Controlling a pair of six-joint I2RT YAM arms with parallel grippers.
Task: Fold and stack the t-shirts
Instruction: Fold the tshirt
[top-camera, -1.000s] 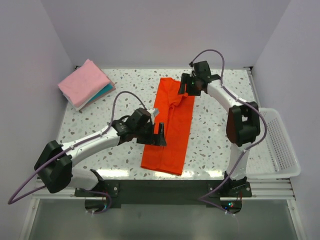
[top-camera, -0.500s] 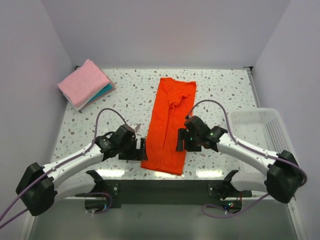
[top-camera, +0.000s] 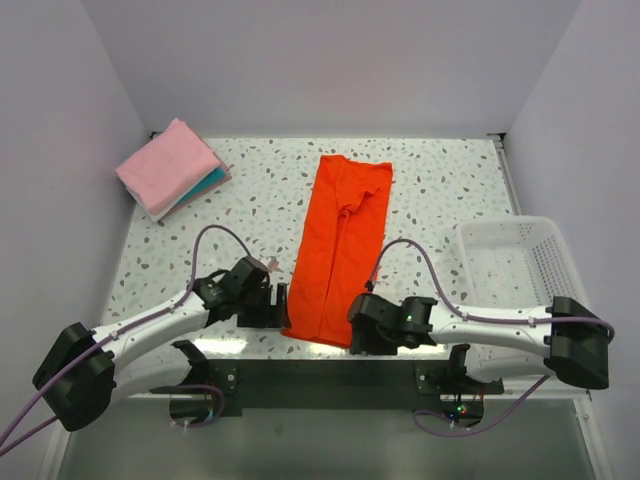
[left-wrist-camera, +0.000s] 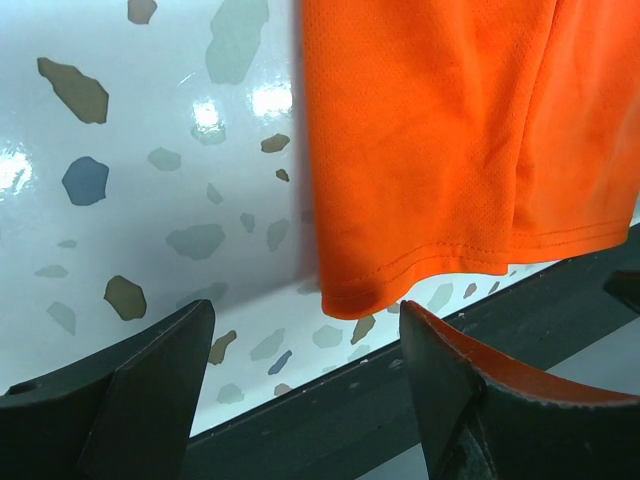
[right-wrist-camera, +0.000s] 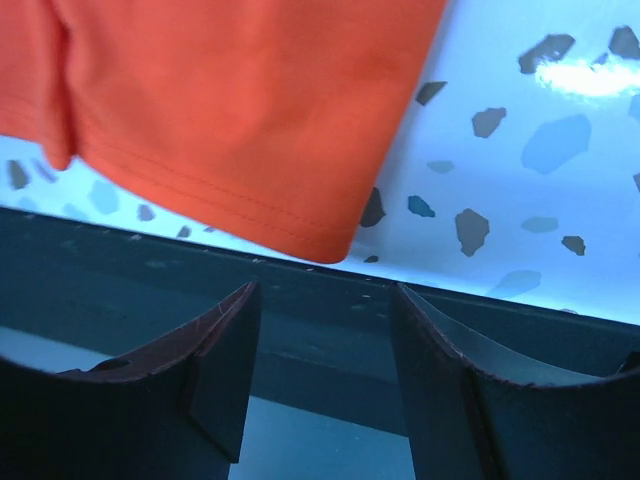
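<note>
At the lower middle of the top view, the orange shirt (top-camera: 340, 250) lies flat on the bench (top-camera: 440, 190) as a long strip. Its collar end points to the upper part of the frame and its hem reaches the near edge. The left gripper (top-camera: 282, 305) sits just beside the hem's left corner and the right gripper (top-camera: 355, 325) at its right corner. In both wrist views the jaws stand spread, with a hem corner framed between them and nothing pinched.

The step in hand looks like taking the hem by both corners to fold the shirt in half. Next, each gripper would need to come down onto its corner, pinch all the layers together, then lift and carry the hem toward the collar.

The hem lies right along the bench's front lip, with a dark rail below, so fingers can slip under the cloth there. The bench beyond the collar is bare. The pink shirt (top-camera: 168, 165) on the teal shirt (top-camera: 212, 182) sits at upper left, the basket (top-camera: 505, 222) at right, both well apart.
</note>
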